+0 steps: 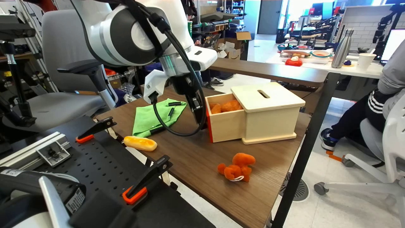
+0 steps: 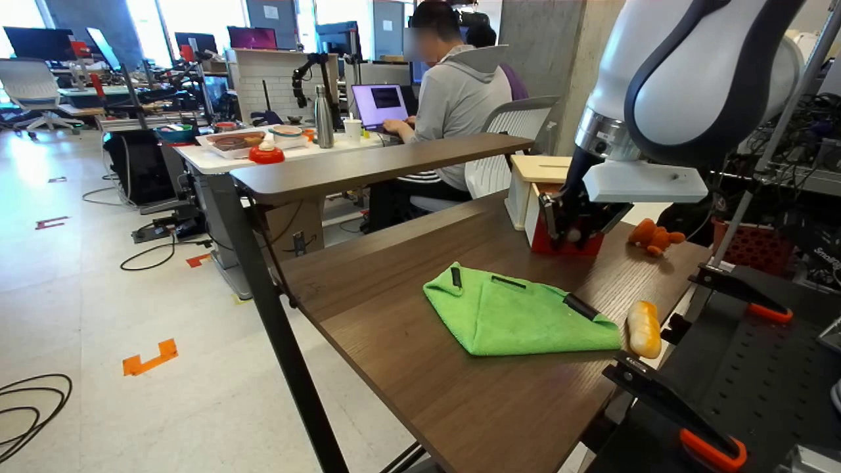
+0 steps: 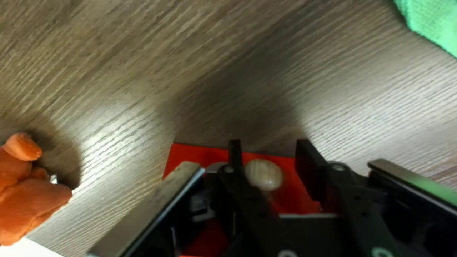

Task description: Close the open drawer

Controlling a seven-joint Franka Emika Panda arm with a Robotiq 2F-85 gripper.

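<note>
wrist view | drawer front (image 3: 290,196): partly hidden by fingers (image 3: 310,170) | green cloth (image 3: 433,23), orange toy (image 3: 30,203): cut off

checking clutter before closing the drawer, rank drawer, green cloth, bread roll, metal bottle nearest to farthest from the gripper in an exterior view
1. Drawer: directly at the gripper.
2. Green cloth: left of it in the picture.
3. Bread roll: beside the cloth, near the table's edge.
4. Metal bottle: on the white desk.
</note>
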